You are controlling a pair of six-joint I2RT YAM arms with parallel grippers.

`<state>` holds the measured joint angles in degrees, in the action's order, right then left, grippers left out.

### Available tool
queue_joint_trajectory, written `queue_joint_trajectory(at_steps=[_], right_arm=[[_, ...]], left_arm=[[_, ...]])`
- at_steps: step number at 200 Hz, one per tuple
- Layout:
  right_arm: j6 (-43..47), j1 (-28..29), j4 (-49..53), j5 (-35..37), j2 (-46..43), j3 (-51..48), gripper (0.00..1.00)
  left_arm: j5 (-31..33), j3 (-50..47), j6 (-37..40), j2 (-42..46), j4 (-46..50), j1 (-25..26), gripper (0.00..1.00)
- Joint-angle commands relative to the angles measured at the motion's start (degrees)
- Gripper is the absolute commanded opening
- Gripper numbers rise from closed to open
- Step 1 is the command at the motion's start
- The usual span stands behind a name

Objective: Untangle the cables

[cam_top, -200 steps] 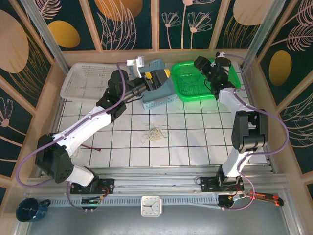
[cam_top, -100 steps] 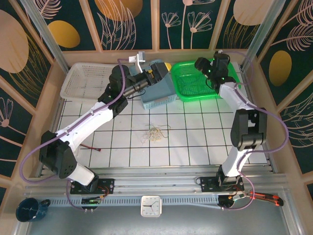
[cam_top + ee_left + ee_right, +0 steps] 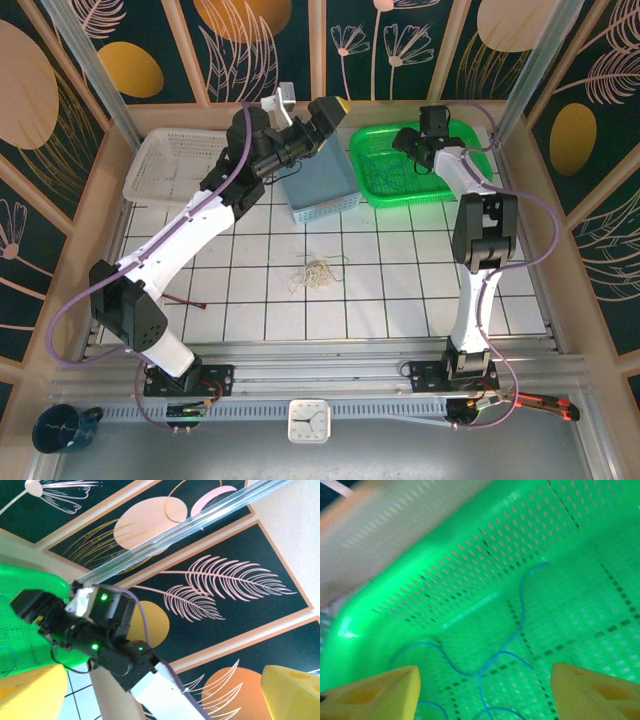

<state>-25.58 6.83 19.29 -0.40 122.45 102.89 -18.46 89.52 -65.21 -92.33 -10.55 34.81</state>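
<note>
Against a second ago, on the left gripper (image 3: 335,108): lifted off the blue-grey basket (image 3: 325,190) and tipped up toward the back wall, with jaws spread wide and nothing between them. From its wrist, looking past yellow fingertips (image 3: 30,692) at wall panels and the right arm

On the right gripper (image 3: 405,140): lowered into the green basket (image 3: 475,160), with the forearm stretched nearly straight. Seen from its own wrist (image 3: 485,692) with jaws parted, gripping nothing, hovering over a blue cable (image 3: 520,605) lying in loose curves on the perforated floor, close to the basket wall

No change in the tangle of cables (image 3: 318,272): lying on the white tiles (image 3: 400,290) near mid-table, well apart from both grippers

For room: open tiles all round the tangle, left, right and toward the bases. Crowded along the far edge by the white basket (image 3: 165,165), the blue-grey one and the green one, side by side, the last two just beside each other. Hemmed in at the sides by a wooden rim (image 3: 100,225). Near the left arm, a thin red wire (image 3: 185,300) on the tiles
</note>
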Motion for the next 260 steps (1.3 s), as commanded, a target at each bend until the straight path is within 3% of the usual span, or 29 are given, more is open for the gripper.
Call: queue_joint_trajectory(at_steps=[1, 44, 104, 170, 218, 260], right_arm=[[0.06, 0.22, -1.62, -1.15, -5.54, -4.13, 0.70], [-3.66, 4.90, -13.54, -13.33, -18.21, -19.22, 0.68], [-5.85, 17.22, -18.81, -15.79, -28.03, -35.18, 0.67], [1.16, 27.23, -15.20, -15.81, -26.29, -35.48, 0.64], [3.40, 31.39, -16.10, -16.47, -25.32, -36.90, 0.63], [11.96, 34.83, -9.20, -14.49, -22.68, -34.43, 0.64]], left_arm=[[1.06, 3.76, -5.19, -0.48, 4.48, -0.29, 0.99], [0.43, 4.44, -6.75, -0.40, 2.85, -0.29, 0.99], [0.04, 4.06, -7.97, 0.13, 0.80, -0.30, 0.99], [4.39, -2.42, -8.71, 4.29, -4.31, -0.30, 0.99], [3.64, -5.49, -10.40, 5.21, -5.88, -0.29, 0.99], [4.39, -5.29, -9.99, 6.99, -5.71, -0.34, 0.99]])
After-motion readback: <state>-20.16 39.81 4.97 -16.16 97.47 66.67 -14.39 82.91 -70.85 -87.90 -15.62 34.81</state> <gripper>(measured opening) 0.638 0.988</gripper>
